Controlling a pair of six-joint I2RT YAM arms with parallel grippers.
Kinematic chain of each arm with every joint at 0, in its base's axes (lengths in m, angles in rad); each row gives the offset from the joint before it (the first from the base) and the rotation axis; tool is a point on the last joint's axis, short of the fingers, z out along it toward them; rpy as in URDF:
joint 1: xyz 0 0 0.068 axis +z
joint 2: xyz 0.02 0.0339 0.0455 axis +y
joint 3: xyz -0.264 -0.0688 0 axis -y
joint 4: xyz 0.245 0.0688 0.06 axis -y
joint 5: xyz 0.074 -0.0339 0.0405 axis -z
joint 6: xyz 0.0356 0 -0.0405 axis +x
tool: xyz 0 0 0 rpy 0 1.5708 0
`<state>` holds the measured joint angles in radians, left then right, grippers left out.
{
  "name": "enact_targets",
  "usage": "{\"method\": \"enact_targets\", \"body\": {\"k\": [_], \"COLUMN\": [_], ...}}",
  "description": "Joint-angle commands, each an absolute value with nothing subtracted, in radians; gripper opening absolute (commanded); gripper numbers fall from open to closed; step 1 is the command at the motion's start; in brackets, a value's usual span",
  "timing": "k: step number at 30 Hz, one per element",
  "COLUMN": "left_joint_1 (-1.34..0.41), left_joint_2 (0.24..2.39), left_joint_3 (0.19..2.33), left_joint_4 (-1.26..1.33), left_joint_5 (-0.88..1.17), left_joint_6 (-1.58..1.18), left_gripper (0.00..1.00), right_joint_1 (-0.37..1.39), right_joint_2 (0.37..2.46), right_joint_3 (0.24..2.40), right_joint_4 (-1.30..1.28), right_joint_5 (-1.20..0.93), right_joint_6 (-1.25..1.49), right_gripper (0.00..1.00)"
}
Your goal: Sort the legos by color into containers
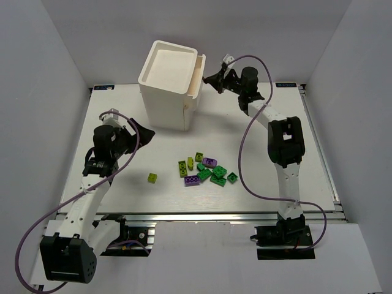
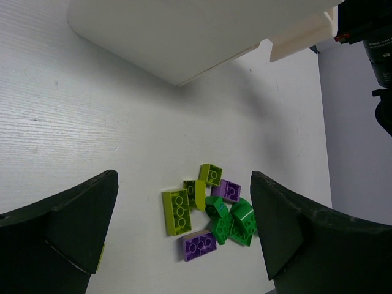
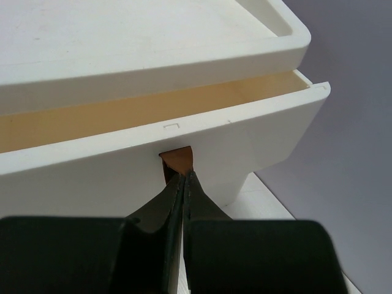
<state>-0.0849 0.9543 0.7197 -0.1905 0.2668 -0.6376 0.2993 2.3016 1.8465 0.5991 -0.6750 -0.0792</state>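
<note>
Where the white table (image 1: pixel 122 190) meets grey walls (image 1: pixel 43 73) at the left, back and right of the frame, the stock reads as follows.

Room: metal rail (image 1: pixel 220 215) along the near edge. White tabletop shows between the cabinet and the bricks, and across the right half beyond the right arm (image 1: pixel 285 147).

Cabinet (image 1: pixel 165 76): white, boxy, upper centre-left of the overhead view, well back from the near edge. Top drawer (image 3: pixel 257 135) stands pulled out a little towards the right of the frame. Only a narrow tan strip of its inside shows, so its contents cannot be told.

Legos (image 1: pixel 205 173): loose cluster of yellow-green, purple and green bricks on the table at centre frame, below and right of the cabinet. Lone brick (image 1: pixel 152 177), yellow-green, lies apart to the cluster's left.

Left arm (image 1: pixel 92 184): bent, lower left of frame. Left gripper (image 2: pixel 182 177) points towards the upper right, fingers (image 2: pixel 73 233) spread wide and holding nothing, with the cluster seen between them in the wrist view.

Right arm: runs up the frame from its base at lower right, wrist turned left. Right gripper (image 3: pixel 182 177) is at the drawer front, fingers pressed flat together with their tips at the lower edge of the brown knob (image 3: pixel 177 158). Whether they pinch it cannot be told.
</note>
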Motion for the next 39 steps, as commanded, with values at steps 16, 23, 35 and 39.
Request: {"method": "enact_targets", "body": {"k": [16, 23, 35, 39], "left_joint_1": [-0.089, -0.098, -0.251, -0.337], "left_joint_2": [0.946, 1.13, 1.37, 1.431], "left_joint_3": [0.718, 0.845, 0.931, 0.951], "left_joint_4": [-0.243, -0.535, -0.802, -0.894], "left_joint_5": [0.25, 0.164, 0.094, 0.014], "left_joint_6": [-0.606, -0.525, -0.538, -0.566], "left_gripper": [0.98, 0.94, 0.68, 0.72], "right_joint_1": [0.229, 0.218, 0.169, 0.137], "right_joint_2": [2.135, 2.053, 1.668, 1.612], "right_joint_3": [1.733, 1.641, 1.269, 1.22], "right_joint_4": [0.551, 0.571, 0.333, 0.132], "right_joint_5": [-0.606, -0.669, -0.53, -0.69], "right_joint_6": [-0.164, -0.189, -0.344, -0.347], "right_gripper": [0.0, 0.62, 0.89, 0.85]}}
